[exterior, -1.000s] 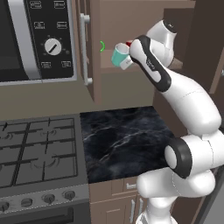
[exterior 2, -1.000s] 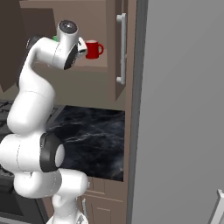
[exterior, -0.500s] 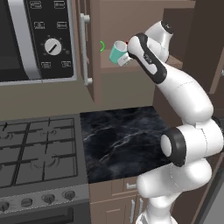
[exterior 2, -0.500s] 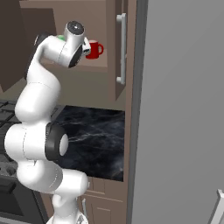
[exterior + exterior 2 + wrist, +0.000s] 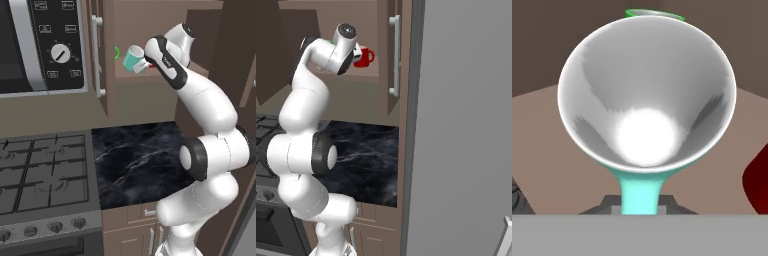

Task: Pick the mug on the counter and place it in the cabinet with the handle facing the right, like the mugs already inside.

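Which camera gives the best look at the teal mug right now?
The hand view: the mug sits head on, white inside facing the camera, its handle pointing down toward the pincer. The left base view shows the mug small, from the side, at the cabinet opening. In the right base view the arm hides it.

You see: mug (image 5: 132,58) – glossy teal ceramic, smooth white inside | counter (image 5: 135,155) – polished black marble, white veins | cabinet (image 5: 145,30) – matt brown wood

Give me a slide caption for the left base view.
Gripper holds the teal mug tilted at the open cabinet shelf.
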### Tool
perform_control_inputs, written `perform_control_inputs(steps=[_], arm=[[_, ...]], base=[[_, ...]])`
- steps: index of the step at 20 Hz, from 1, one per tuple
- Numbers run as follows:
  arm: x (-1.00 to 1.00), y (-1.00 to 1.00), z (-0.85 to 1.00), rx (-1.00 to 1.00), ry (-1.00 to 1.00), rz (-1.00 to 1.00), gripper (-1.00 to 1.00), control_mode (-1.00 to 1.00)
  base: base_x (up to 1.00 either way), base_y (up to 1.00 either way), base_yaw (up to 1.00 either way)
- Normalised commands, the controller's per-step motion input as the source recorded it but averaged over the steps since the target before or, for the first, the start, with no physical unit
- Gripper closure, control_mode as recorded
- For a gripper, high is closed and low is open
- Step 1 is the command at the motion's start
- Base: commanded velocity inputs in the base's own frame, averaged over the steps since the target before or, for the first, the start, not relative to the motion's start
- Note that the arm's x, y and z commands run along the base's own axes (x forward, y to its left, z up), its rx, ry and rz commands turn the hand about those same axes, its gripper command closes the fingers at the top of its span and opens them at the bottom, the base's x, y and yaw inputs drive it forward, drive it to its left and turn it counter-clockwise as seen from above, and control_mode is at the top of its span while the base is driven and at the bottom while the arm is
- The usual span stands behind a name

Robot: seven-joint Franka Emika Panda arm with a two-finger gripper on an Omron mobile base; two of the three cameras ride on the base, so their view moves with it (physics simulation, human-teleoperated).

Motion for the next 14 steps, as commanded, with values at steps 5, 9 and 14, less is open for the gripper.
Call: perform_control_inputs(steps=[5,9,14], arm=[[0.17,0.0,0.0,0.0,0.0,0.09,1.0,-1.0],[0.21,0.0,0.0,0.0,0.0,0.09,1.0,-1.0],[0.18,0.0,0.01,0.0,0.0,0.09,1.0,-1.0]], base=[[0.0,0.0,0.0],[0.0,0.0,0.0],[0.0,0.0,0.0]])
